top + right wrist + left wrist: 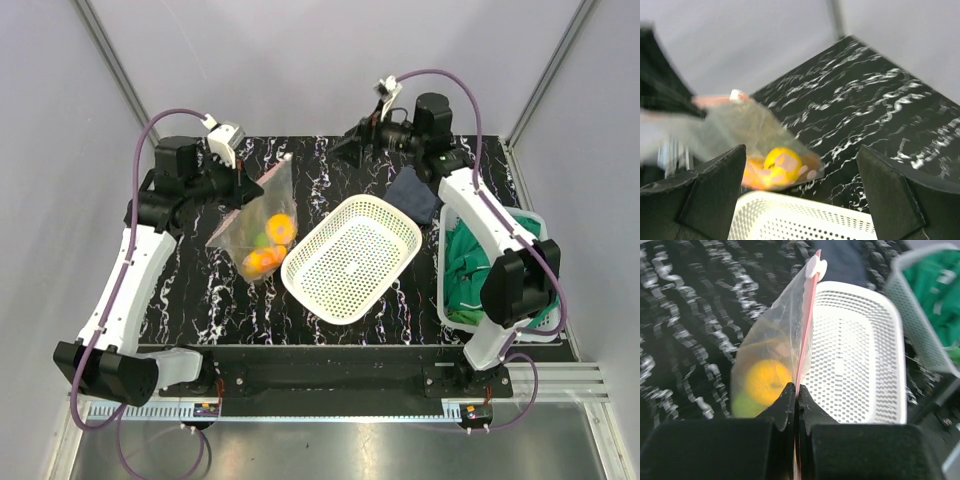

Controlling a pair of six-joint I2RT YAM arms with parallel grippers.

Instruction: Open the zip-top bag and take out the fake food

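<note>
The clear zip-top bag [258, 222] hangs on the left of the table with its pink zip strip [807, 325] on top. Inside lie the fake food pieces [270, 245], orange, yellow and one green. My left gripper [244, 187] is shut on the zip edge at about its middle, the strip pinched between its jaws [796, 392]. The white slider [816, 267] sits at the strip's far end. My right gripper [352, 148] stands open at the back of the table, apart from the bag, with nothing between its fingers [802, 165]; the bag [755, 140] shows ahead of it.
A white mesh basket [352, 258] lies in the middle, right of the bag. A dark blue cloth [415, 193] lies behind it. A second white basket with green clothing [478, 265] stands at the right edge.
</note>
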